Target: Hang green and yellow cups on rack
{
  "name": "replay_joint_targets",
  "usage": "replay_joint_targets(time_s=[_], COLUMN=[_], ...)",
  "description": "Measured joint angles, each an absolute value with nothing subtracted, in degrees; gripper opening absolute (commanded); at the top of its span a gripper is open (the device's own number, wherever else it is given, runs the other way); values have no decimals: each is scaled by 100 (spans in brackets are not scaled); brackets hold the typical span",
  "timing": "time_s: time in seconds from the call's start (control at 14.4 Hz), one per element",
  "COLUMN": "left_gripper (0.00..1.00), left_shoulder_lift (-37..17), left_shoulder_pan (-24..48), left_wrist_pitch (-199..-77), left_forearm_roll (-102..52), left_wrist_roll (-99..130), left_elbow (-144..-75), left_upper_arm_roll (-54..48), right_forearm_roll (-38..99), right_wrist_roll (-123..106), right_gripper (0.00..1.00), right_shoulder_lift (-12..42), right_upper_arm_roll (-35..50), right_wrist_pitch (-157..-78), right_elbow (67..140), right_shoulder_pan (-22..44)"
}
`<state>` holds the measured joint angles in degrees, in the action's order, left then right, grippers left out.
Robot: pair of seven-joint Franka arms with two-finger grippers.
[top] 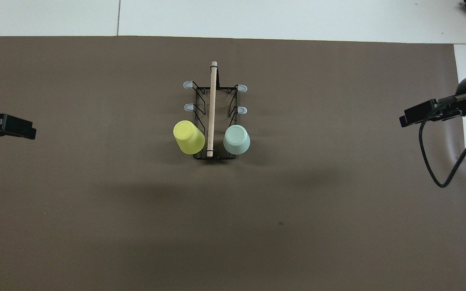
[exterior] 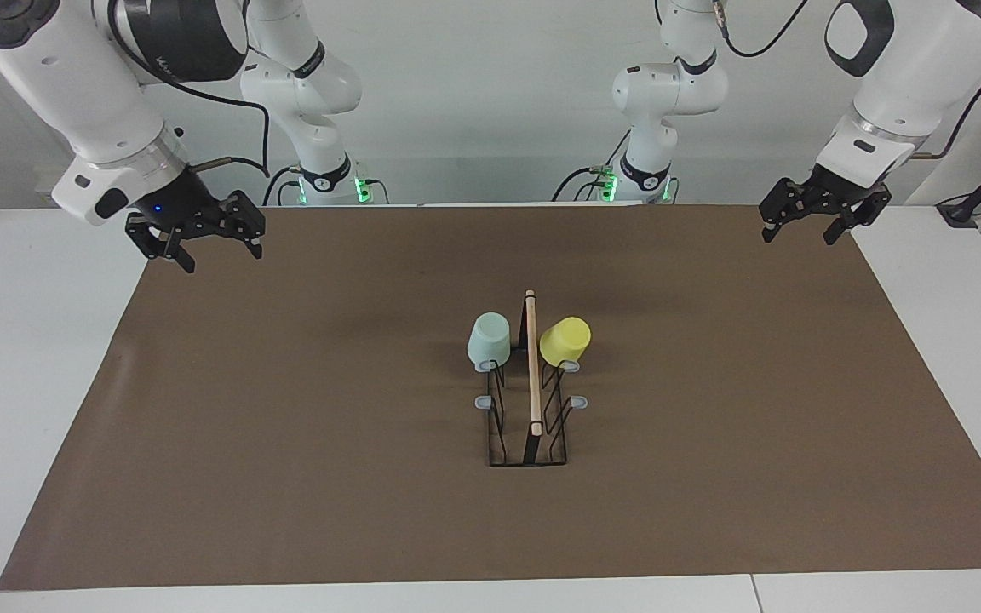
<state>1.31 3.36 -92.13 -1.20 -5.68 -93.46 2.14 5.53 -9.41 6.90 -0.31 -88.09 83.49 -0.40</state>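
Observation:
The rack (exterior: 530, 426) stands in the middle of the brown mat, with its wooden rod along the top. The mint green cup (exterior: 489, 338) sits upside down on the peg nearest the robots, on the right arm's side. The yellow cup (exterior: 565, 340) hangs tilted on the matching peg on the left arm's side. In the overhead view the rack (top: 212, 101), green cup (top: 236, 139) and yellow cup (top: 188, 136) show the same. My right gripper (exterior: 222, 255) (top: 415, 117) is open and empty over the mat's edge. My left gripper (exterior: 799, 237) (top: 14, 129) is open, empty and waits over the mat's other end.
The brown mat (exterior: 286, 477) covers most of the white table. The other grey-tipped pegs (exterior: 484, 402) of the rack are bare. A black cable (top: 439, 178) hangs from the right arm over the mat's edge.

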Motion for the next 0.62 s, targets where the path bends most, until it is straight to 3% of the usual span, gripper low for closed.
replay_joint_targets(time_s=[0.62], left_gripper=[100], left_shoulder_lift=[131], left_shoulder_pan=[336], left_wrist_pitch=[-9221], left_forearm_roll=[-120], left_wrist_roll=[-568], left_elbow=[-9346], left_upper_arm_roll=[214], right_forearm_roll=[553], right_wrist_roll=[-938], right_gripper=[100], right_shoulder_lift=[731], right_upper_arm_roll=[-229], right_wrist_pitch=[-8810], right_elbow=[8343], right_shoulder_pan=[287])
